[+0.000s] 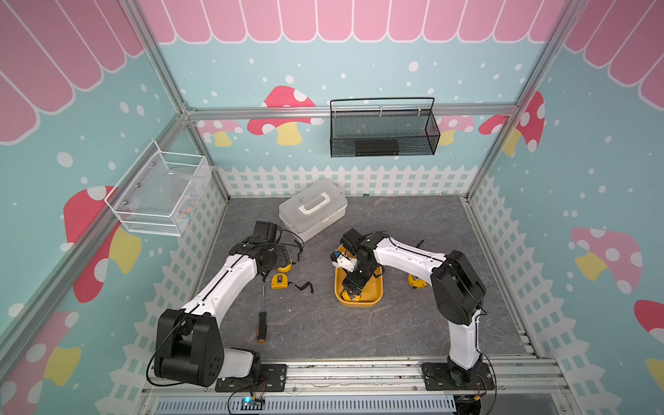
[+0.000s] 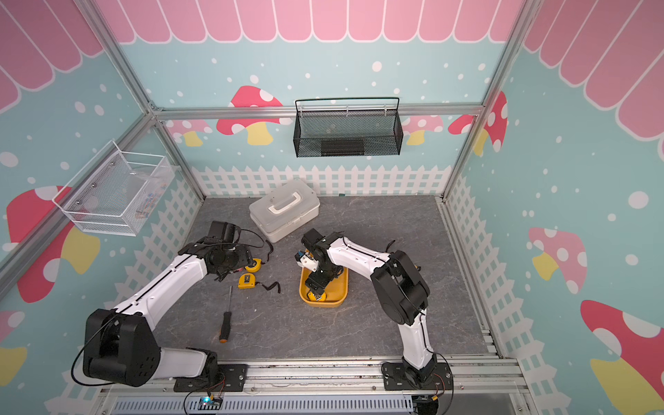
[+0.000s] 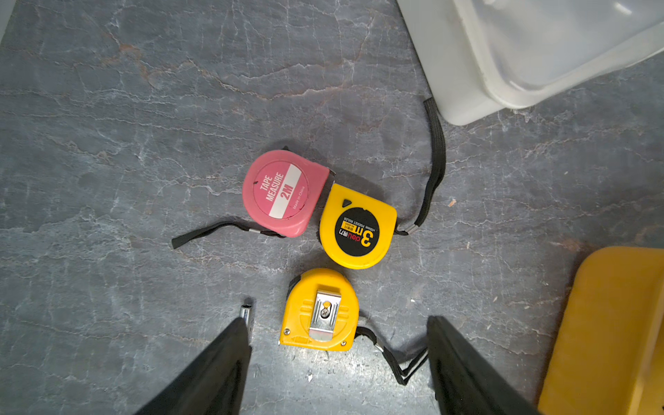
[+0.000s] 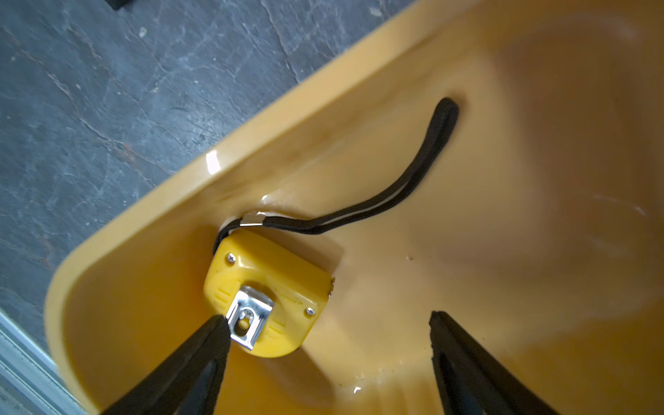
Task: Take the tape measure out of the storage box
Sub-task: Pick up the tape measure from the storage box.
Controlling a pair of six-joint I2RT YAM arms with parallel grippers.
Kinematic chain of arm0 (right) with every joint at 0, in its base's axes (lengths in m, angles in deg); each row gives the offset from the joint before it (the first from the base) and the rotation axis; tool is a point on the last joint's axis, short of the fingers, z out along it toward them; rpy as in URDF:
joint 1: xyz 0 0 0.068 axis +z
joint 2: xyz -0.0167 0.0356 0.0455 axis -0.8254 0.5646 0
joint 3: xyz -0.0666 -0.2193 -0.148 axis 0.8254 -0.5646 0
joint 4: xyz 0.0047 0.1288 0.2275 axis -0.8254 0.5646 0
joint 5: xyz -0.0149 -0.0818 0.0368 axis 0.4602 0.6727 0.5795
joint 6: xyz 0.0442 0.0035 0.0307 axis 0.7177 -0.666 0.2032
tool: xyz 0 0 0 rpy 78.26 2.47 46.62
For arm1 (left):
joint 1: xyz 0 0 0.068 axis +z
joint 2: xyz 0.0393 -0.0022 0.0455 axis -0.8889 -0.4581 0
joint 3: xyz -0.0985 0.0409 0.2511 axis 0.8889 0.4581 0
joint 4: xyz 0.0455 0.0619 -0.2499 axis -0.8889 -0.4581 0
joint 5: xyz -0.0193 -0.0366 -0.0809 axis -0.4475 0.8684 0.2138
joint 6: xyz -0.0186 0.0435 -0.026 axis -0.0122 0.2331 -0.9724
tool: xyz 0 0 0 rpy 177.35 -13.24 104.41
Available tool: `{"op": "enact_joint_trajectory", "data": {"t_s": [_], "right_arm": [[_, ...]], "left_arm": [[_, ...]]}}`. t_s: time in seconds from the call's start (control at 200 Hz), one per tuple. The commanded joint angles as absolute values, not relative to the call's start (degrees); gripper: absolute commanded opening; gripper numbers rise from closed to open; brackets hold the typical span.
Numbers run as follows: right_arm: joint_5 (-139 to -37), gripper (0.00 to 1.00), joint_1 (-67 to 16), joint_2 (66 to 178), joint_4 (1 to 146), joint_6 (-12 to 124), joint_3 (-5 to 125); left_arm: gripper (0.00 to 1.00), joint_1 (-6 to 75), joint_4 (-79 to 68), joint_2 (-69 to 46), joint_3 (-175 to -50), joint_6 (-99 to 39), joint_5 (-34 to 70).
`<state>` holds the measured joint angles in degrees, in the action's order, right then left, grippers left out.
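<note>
The yellow-orange storage box sits mid-table in both top views. A yellow tape measure lies clip side up in a corner of the box, its black strap trailing along the floor of the box. My right gripper reaches down into the box, open. One fingertip is right at the tape measure's metal clip; the other stands well clear of it. My left gripper hangs open over the table to the left of the box, holding nothing.
Below the left gripper lie a pink tape measure and two yellow ones. Another yellow one lies right of the box. A screwdriver lies front left. A white lidded case stands behind; wire baskets hang on the walls.
</note>
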<state>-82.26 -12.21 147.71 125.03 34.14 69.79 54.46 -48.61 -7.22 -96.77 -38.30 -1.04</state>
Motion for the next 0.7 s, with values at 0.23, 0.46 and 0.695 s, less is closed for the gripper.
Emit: {"op": "enact_joint_trajectory", "data": {"t_s": [0.23,0.46,0.695], "right_arm": [[-84.86,0.87,-10.46,149.72,126.80,30.56,70.73],[-80.05,0.87,-10.01,152.08,127.23,30.27,71.59],[-73.48,0.87,-10.91,153.61,127.49,30.70,73.41]], "left_arm": [[0.79,54.83,-47.14,-7.66,-96.49,-39.15,-1.81],[0.79,54.83,-46.59,-9.09,-96.64,-39.10,-1.34],[0.79,54.83,-46.59,-9.29,-96.62,-38.87,-1.18]]}}
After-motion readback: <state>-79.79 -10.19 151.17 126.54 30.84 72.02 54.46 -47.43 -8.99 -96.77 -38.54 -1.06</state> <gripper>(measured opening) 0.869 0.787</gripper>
